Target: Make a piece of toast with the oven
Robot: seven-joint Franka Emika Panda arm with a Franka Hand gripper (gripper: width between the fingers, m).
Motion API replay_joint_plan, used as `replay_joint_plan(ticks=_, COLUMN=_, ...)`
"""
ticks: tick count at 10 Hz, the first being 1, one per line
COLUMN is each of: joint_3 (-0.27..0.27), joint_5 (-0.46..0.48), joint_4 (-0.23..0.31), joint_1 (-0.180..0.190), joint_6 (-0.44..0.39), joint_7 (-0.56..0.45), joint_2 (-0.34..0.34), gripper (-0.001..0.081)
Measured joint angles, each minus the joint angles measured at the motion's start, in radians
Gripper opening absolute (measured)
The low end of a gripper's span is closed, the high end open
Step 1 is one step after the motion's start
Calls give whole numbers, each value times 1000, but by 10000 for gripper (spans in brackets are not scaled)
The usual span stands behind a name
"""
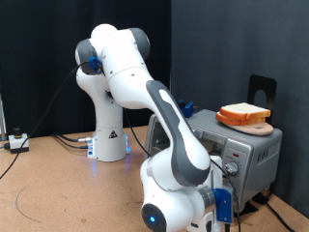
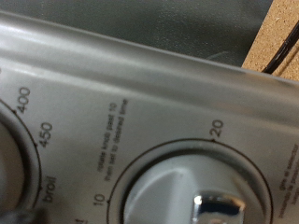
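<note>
- Your gripper (image 1: 228, 174) is low down at the front of the oven (image 1: 253, 147), right by its knobs, near the counter's edge at the exterior view's bottom right.
- You cannot tell if the gripper's fingers are apart or together. The arm (image 1: 174, 126) hides them in the exterior view, and they do not show in the wrist view.
- In the wrist view you look very close at the oven's grey front panel (image 2: 140, 84). A round timer knob (image 2: 201, 191) with a shiny middle fills the low part, with the numbers 10 and 20 around it.
- Beside it you see the edge of a second knob (image 2: 14, 159) with 400, 450 and "broil" printed near it.
- Two slices of toast (image 1: 241, 111) lie on a round wooden board (image 1: 246, 124) on top of the oven, well apart from your gripper.
- You can see that there is more than one slice on the board.
- The oven sits on the brown counter (image 1: 58, 184) at the exterior view's right side.
- The arm's white base (image 1: 109, 135) stands further back, near the middle of the counter.
- A black cable (image 2: 280, 56) shows at one corner of the wrist view.
</note>
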Motion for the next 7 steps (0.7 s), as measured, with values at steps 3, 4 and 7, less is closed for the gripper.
replay_joint_plan(ticks=3, joint_3=0, joint_5=4, joint_4=0, joint_1=0, joint_6=0, joint_7=0, joint_2=1, gripper=381)
replay_joint_plan(ticks=4, joint_3=-1, joint_5=6, joint_4=0, joint_1=-1, joint_6=4, joint_7=0, joint_2=3, gripper=198)
replay_joint_plan(ticks=7, joint_3=-1, joint_5=8, joint_4=1, joint_1=-2, joint_6=8, joint_7=4, joint_2=7, gripper=96)
